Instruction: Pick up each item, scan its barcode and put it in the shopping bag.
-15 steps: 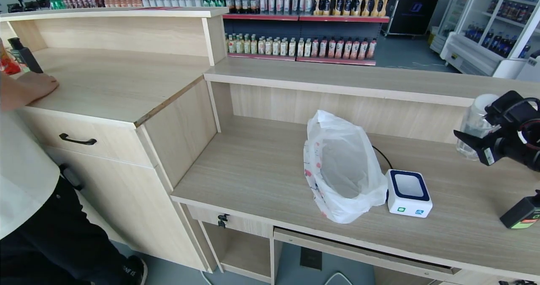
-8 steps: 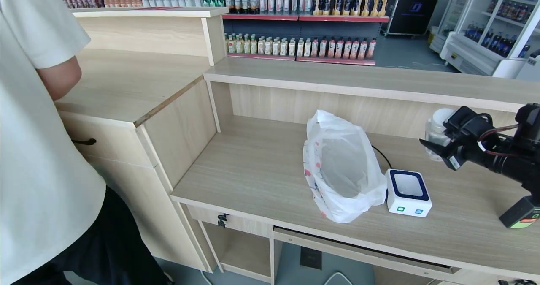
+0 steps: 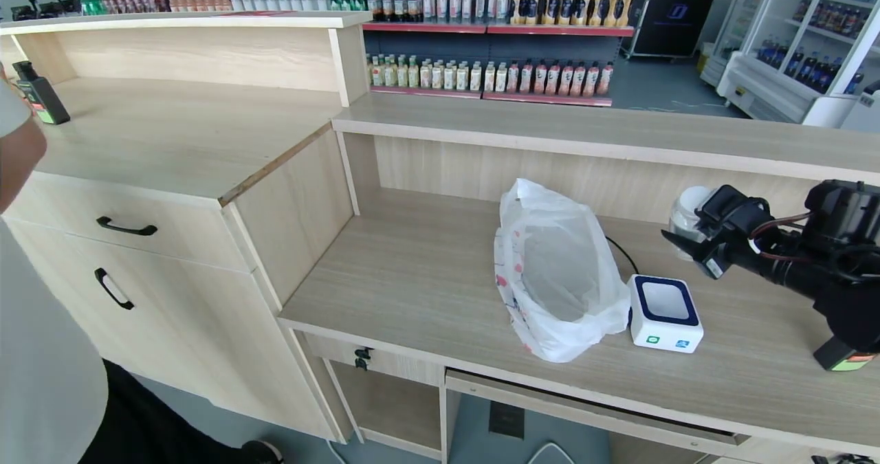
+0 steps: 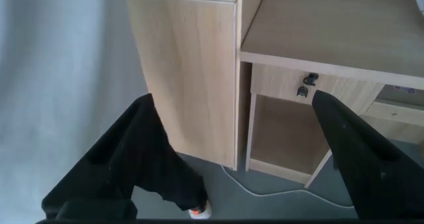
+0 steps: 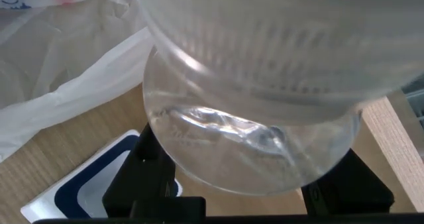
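As the right gripper (image 3: pixel 682 236) fingers clench the seemingly smooth jar (image 3: pixel 685 208), it may slip above the scanner (image 3: pixel 665 313); the left gripper (image 4: pixel 232 97) fingers gape.

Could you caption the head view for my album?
Right gripper holds a clear plastic jar near the white blue-topped scanner box and translucent plastic shopping bag.

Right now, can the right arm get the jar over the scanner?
Probably yes. The right gripper holds the clear jar in the air just beyond the scanner, nothing between them. The shopping bag stands beside the scanner toward the robot's left, off that path.
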You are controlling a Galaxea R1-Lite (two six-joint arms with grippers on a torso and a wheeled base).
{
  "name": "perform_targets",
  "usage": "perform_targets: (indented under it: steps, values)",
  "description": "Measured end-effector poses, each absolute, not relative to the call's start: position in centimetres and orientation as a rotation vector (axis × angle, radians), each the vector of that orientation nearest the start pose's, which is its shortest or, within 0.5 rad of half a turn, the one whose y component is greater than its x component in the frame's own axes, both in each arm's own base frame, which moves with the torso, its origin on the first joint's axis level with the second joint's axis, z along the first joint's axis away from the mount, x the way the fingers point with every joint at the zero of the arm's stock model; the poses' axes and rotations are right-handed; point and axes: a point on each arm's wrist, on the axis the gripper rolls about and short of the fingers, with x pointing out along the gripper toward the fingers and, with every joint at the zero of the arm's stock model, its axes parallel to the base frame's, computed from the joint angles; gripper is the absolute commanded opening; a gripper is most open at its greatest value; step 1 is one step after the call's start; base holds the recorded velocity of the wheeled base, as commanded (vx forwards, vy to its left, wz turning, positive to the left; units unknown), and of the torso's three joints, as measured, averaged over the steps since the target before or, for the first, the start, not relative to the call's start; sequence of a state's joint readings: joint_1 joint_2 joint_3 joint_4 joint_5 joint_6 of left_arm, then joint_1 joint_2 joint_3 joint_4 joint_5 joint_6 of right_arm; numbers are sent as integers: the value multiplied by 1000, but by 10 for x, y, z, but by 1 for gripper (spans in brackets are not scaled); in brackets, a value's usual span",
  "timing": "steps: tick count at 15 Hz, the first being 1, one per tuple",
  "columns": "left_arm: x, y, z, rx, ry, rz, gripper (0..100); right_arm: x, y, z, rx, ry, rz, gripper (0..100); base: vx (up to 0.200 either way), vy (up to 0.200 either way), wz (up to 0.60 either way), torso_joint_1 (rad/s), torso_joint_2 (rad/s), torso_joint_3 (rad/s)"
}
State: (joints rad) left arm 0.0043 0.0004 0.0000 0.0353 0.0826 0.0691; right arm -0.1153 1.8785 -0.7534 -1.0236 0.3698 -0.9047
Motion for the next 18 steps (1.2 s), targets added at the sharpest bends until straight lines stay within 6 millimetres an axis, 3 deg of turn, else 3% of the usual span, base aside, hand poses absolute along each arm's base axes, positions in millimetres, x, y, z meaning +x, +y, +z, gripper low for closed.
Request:
perform_targets:
  steps: [18]
  values:
    - [-23, 2, 72, 70, 38, 86, 100, 361, -14, 109, -913, -38, 340, 0, 0, 0, 0, 0, 0, 0]
